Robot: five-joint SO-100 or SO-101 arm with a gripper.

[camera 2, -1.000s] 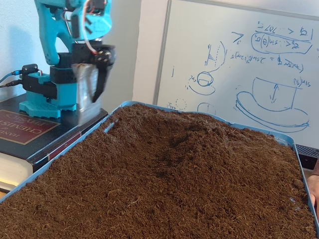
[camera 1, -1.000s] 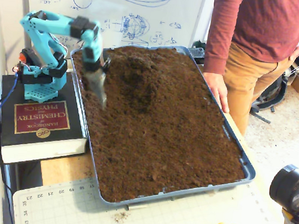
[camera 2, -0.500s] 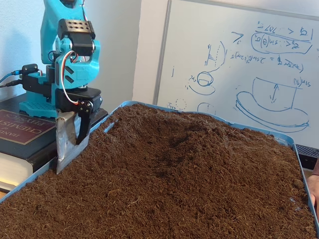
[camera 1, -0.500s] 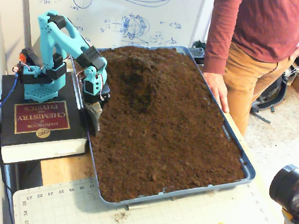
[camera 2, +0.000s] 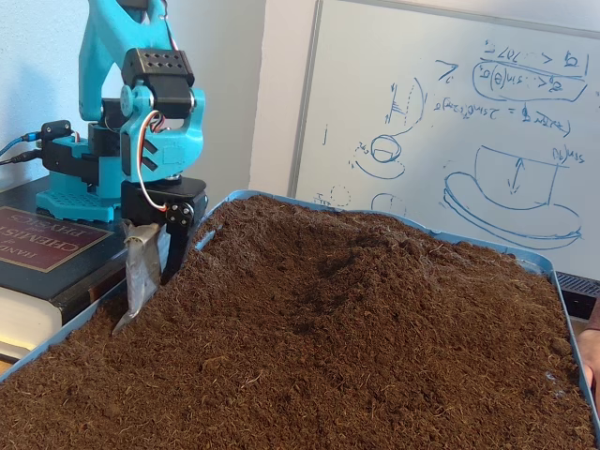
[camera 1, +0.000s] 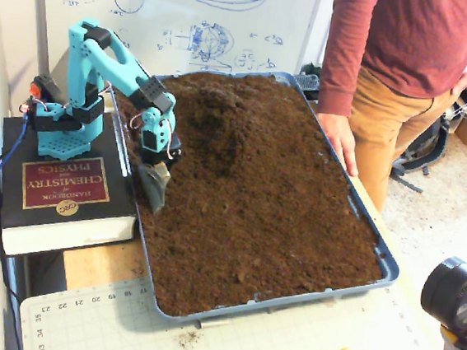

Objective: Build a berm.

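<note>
The berm [camera 1: 213,117] is a raised mound of dark brown soil at the far end of the blue tray [camera 1: 360,216]; in the low fixed view the berm [camera 2: 349,246] rises mid-frame with sloping sides. My teal arm's gripper [camera 1: 155,186] points down at the tray's left side, its silvery scoop-like blade [camera 2: 141,277] touching the soil beside a black finger [camera 2: 174,251]. The tips are partly sunk in soil, so the gap between the jaws is unclear. The gripper [camera 2: 152,286] stands left of the mound, apart from it.
The arm's base sits on a thick book [camera 1: 60,191] left of the tray. A person [camera 1: 401,67] stands at the tray's right edge with a hand [camera 1: 340,142] on the rim. A whiteboard [camera 2: 450,122] is behind. A camera [camera 1: 457,300] and cutting mat [camera 1: 225,344] lie in front.
The arm dropped from a raised pose over the soil to the tray's left edge. The blade then slid a little right, into the soil surface.
</note>
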